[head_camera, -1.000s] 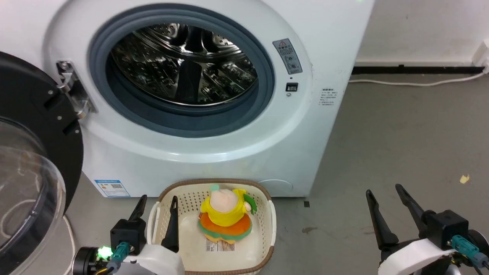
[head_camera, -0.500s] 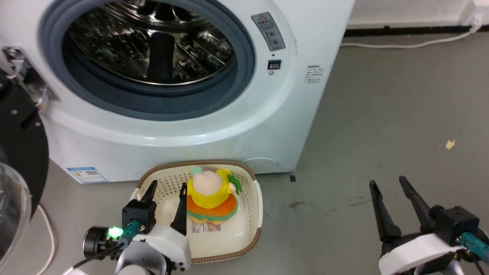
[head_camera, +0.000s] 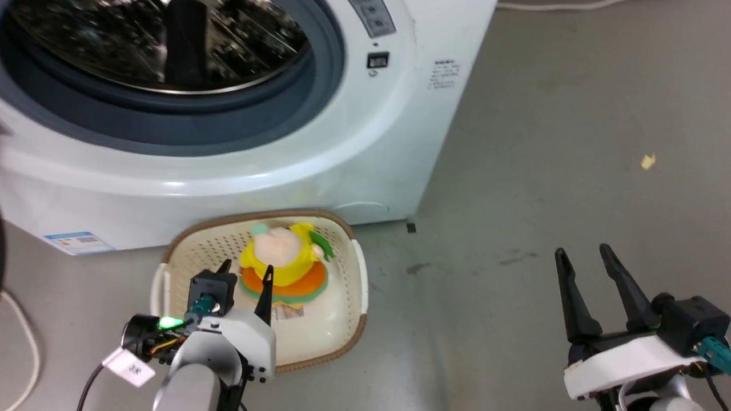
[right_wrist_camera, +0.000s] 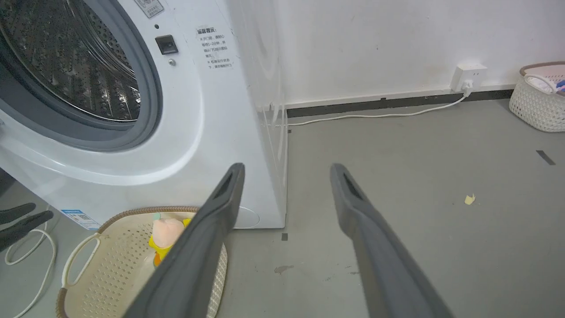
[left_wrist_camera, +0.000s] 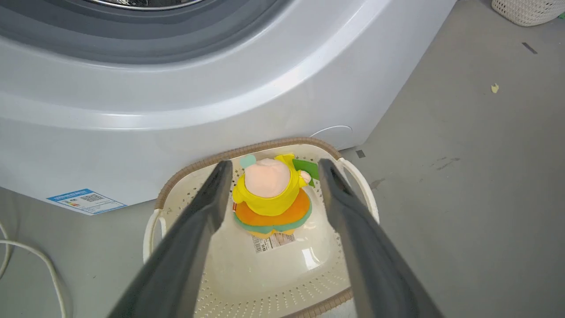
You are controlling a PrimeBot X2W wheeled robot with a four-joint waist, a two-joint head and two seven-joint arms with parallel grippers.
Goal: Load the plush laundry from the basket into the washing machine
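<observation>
Count: I am seeing one plush laundry [head_camera: 282, 260] doll, one basket [head_camera: 357, 274] before one washing machine [head_camera: 354, 148], and a second basket [right_wrist_camera: 536, 106] far off by the wall.
Textures: the doll is looking soft, with a round pale-pink head, yellow top and orange-and-green base; the basket is showing cream perforated plastic with a brown rim; the drum [right_wrist_camera: 75, 57] is gleaming, holed steel ringed in grey rubber.
Doll's place: it is sitting upright on the basket's bottom (half covering a label [left_wrist_camera: 271, 240]).
Left arm: I am holding my left gripper [head_camera: 246, 268] over the basket, fingers parted and framing the doll, gripping nothing.
Right arm: my right gripper [head_camera: 582, 249] is hanging over the grey floor [head_camera: 542, 142], well apart, fingers spread, empty.
</observation>
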